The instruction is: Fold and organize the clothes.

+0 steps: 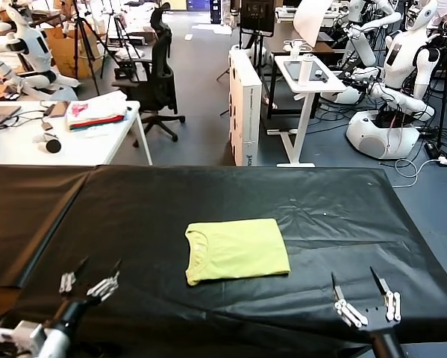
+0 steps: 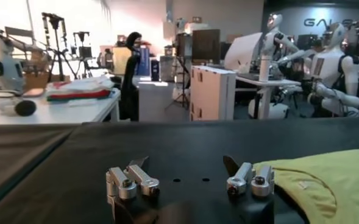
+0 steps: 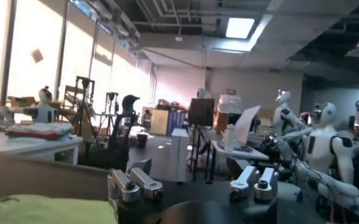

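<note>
The T-shirt [image 1: 236, 249] lies folded into a compact rectangle mid-table [image 1: 342, 201]. Left gripper [image 1: 90, 280] and right gripper [image 1: 363, 296] hover near the front edge, jaws spread, holding nothing; any final tidying should press edges flat without dragging the stack.

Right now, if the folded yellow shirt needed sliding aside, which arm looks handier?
Probably the right. The right gripper hangs open nearer the shirt than the left gripper, also open. The gap is small, so either could likely manage.
</note>
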Robot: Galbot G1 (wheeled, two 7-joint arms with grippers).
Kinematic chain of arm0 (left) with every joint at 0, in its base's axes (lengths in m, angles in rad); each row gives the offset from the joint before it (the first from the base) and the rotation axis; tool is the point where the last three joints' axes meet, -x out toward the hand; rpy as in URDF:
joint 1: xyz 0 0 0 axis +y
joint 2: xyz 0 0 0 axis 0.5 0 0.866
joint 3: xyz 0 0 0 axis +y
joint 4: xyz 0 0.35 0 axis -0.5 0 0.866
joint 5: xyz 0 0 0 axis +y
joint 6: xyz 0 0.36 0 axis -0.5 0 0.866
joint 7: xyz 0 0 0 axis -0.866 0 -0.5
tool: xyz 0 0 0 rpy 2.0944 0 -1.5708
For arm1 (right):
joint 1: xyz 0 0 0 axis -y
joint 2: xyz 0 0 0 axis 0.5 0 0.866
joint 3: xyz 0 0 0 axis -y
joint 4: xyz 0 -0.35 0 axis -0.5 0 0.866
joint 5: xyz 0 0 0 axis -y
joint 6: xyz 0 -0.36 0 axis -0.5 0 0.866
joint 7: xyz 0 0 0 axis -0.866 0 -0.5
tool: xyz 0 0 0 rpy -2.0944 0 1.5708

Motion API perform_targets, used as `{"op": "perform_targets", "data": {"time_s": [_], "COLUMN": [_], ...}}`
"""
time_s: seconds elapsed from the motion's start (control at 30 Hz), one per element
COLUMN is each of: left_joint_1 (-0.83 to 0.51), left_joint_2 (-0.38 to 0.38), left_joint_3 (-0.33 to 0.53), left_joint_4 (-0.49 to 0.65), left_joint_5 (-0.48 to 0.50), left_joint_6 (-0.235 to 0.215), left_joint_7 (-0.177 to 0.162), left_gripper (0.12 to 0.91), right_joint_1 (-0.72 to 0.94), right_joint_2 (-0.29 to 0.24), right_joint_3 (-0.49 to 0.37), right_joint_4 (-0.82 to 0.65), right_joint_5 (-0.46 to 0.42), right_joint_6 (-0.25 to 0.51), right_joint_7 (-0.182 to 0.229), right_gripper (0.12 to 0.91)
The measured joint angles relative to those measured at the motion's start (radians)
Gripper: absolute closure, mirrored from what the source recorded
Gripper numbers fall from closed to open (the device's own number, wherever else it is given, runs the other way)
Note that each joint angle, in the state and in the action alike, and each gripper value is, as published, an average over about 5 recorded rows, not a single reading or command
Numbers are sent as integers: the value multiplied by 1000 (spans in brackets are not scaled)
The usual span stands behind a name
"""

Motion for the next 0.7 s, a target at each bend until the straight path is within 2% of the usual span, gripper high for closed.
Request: {"op": "perform_targets", "data": {"time_s": [0.17,0.37,0.7], "left_joint_1": [92,157,186], "left_joint_2": [-6,-11,-18], "left_joint_3": [-30,-40,-48], "left_joint_4": [-35,-56,-55], "left_joint_5": [2,1,0], "left_joint_6": [21,36,50], "left_joint_7": [-12,-21,-10], "left_gripper": [123,123,123], "right_joint_1": [-57,-89,-63], "right_joint_2": [7,4,4], "right_joint_3": [-8,-32,-112], "right_joint_4": [23,34,48], "right_joint_5": [9,25,21], "right_joint_6": [-21,-114,-309], "right_joint_7": [50,124,176], "right_gripper": [118,118,118]}}
